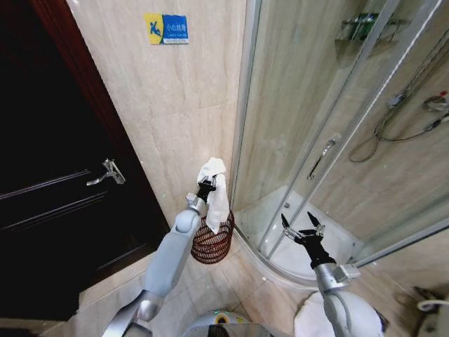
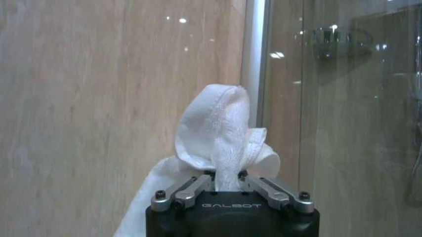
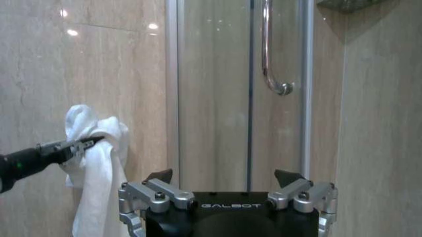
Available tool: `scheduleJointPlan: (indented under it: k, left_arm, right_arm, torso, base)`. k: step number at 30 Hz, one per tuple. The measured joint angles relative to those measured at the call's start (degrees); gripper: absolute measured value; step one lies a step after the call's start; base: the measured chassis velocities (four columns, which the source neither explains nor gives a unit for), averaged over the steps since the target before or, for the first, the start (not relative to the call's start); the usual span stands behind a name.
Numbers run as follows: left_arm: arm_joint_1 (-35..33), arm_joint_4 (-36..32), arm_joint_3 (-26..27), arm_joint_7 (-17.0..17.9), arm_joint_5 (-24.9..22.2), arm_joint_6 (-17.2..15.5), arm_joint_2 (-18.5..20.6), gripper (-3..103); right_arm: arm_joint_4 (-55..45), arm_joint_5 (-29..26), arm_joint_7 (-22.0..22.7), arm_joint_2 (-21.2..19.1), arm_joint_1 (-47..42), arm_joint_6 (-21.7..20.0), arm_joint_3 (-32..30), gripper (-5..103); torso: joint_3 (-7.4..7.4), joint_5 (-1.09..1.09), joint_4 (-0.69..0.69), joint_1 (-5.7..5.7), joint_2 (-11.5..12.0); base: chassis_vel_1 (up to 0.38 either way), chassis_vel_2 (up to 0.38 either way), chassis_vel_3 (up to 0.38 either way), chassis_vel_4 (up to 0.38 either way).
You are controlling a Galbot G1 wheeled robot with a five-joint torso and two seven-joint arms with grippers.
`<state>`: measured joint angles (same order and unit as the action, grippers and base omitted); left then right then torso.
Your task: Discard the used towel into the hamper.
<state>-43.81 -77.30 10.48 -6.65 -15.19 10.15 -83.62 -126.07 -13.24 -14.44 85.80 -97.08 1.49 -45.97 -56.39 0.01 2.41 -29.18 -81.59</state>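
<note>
My left gripper is shut on a white towel, which hangs down from the fingers into the dark reddish-brown wire hamper standing on the floor against the beige wall. Up close in the left wrist view, the towel bunches above my left gripper and drapes down one side. From the right wrist view the towel is seen pinched by that left gripper off to the side. My right gripper is open and holds nothing, in front of the shower, with its fingers spread wide.
A dark wooden door with a metal handle stands to the left. The curved glass shower enclosure and its white tray fill the right side. Tiled floor lies between the hamper and my base.
</note>
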Motion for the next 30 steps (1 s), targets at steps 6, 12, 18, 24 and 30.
scheduleJointPlan:
  k: [6, 12, 18, 24, 30]
  left_arm:
    - [-1.59, 4.44, 0.31, -0.89, -0.64, 3.33, -2.62, 11]
    - [-0.93, 14.21, 0.68, -2.67, -3.14, 11.68, -6.92, 11]
    - [-0.34, 21.08, 0.37, -3.85, -4.93, 15.70, -8.68, 11]
    - [-0.93, 21.34, -2.06, -4.52, -5.69, 15.66, -8.69, 11]
    - [-3.40, 22.14, -5.25, -4.36, -5.31, 14.97, -8.63, 11]
  right_arm:
    - [0.22, 0.48, -0.08, 0.09, 0.43, -0.15, 0.63, 100]
    - [0.19, 0.47, -0.34, 0.11, 0.28, -0.19, 0.52, 100]
    - [0.68, 0.37, -0.42, 0.10, -0.06, 0.25, 0.43, 100]
    - [0.73, -0.15, -0.44, -0.01, 0.04, 0.42, 0.26, 100]
    - [1.00, -0.92, -0.44, -0.16, -0.36, 1.26, -0.26, 100]
  torso:
    - [0.00, 0.00, 0.00, 0.01, 0.00]
    - [0.00, 0.00, 0.00, 0.01, -0.01]
    - [0.00, 0.01, 0.00, 0.00, -0.01]
    - [0.00, 0.00, 0.00, 0.00, -0.01]
    - [0.00, -0.01, 0.00, 0.01, -0.01]
  base:
    - [0.000, 0.000, 0.000, 0.000]
    - [0.000, 0.000, 0.000, 0.000]
    - [0.000, 0.000, 0.000, 0.000]
    - [0.000, 0.000, 0.000, 0.000]
    - [0.000, 0.000, 0.000, 0.000]
